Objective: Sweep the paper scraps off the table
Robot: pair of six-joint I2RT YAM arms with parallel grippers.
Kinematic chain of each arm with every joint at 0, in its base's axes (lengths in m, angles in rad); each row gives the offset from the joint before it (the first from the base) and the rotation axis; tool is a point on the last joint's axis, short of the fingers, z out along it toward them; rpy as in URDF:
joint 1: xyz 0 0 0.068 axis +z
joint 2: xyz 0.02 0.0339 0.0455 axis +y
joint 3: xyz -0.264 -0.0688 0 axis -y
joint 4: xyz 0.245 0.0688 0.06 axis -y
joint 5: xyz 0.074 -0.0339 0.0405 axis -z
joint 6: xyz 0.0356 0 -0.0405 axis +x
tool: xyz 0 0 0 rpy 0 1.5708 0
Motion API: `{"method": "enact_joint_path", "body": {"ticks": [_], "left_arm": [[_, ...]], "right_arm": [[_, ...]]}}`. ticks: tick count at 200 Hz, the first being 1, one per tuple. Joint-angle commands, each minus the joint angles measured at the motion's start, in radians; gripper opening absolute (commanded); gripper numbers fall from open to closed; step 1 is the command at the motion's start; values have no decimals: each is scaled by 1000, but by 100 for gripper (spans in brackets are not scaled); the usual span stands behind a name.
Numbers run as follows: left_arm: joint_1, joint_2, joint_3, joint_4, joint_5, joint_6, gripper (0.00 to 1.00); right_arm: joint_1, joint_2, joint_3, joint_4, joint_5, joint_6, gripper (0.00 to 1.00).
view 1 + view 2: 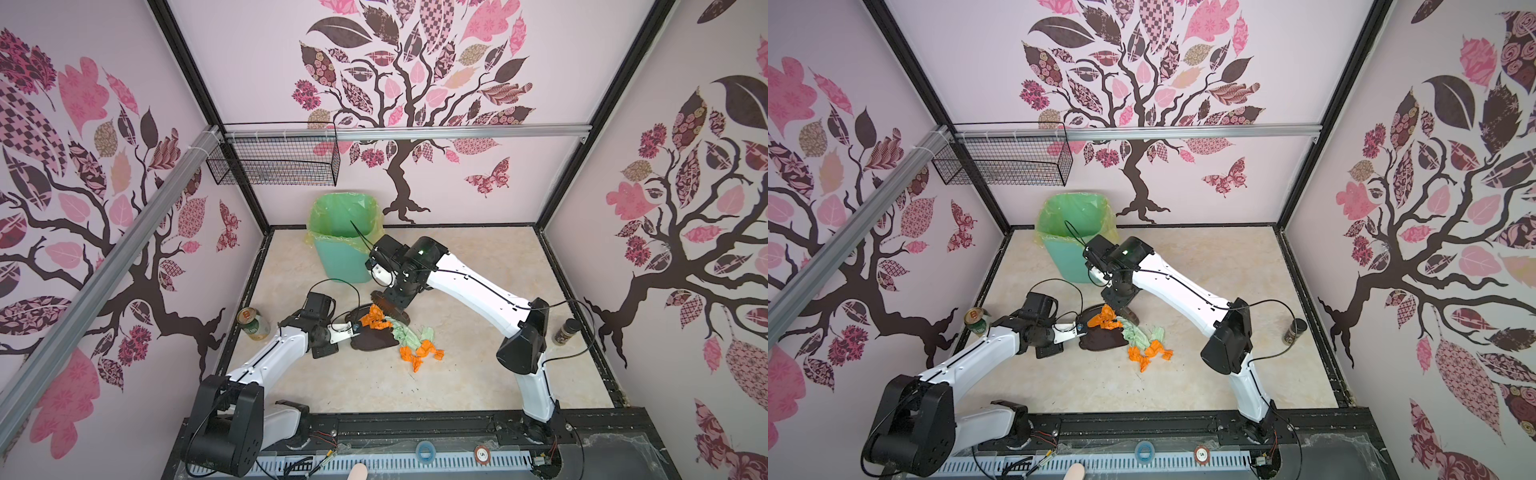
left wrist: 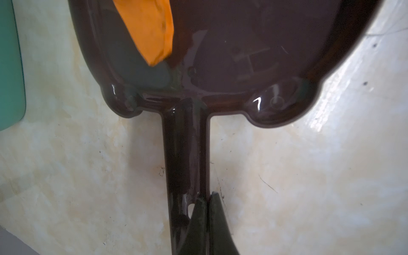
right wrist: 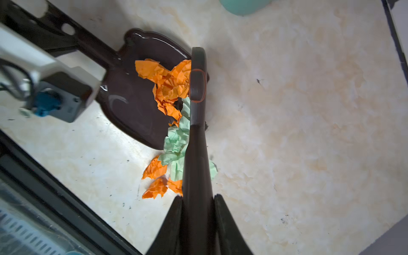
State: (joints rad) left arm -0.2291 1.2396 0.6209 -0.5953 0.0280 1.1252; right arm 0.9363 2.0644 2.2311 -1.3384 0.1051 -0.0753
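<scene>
Pink tree-print walls all round, and the cream marbled table is mostly bare apart from one messy patch in the middle.

Going left to right: a green drink can stands near the left arm's forearm, close enough that we'd mind it on any swing of that arm. Next, the left gripper is clamped tight on the end of the dustpan handle, with the pan lying flat on the table.

The paper scraps sit in one clump. Some orange wads are on the pan, mint ones are at its lip, and a few more of both colours lie just off it on the table.

We reckon these weigh next to nothing. They look soft and springy, so they'll likely skid, roll or hop the lip. No point pinching them one by one; we'd take them from the far side with the bristles, low and slow. That's the brush, and the right gripper is closed firmly on its handle, head right up against the pile.

Behind the pan stands the mint bin with its liner. It's close to the right arm's wrist, so tipping the pan there looks cramped. Far right there's a dark jar by the edge, well apart from everything.
</scene>
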Motion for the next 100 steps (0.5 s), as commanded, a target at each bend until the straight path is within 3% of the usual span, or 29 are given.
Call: {"method": "enact_joint_path", "body": {"ticks": [1, 19, 66, 100], "left_arm": [[-3, 1, 23, 10, 17, -9, 0], [-4, 4, 22, 11, 19, -11, 0], [-6, -38, -21, 33, 9, 10, 0], [-3, -124, -77, 21, 27, 18, 0]], "right_arm": [[28, 6, 47, -63, -70, 45, 0], [33, -18, 79, -71, -51, 71, 0], [5, -78, 189, -120, 128, 144, 0], [-20, -165, 100, -115, 194, 170, 0]]}}
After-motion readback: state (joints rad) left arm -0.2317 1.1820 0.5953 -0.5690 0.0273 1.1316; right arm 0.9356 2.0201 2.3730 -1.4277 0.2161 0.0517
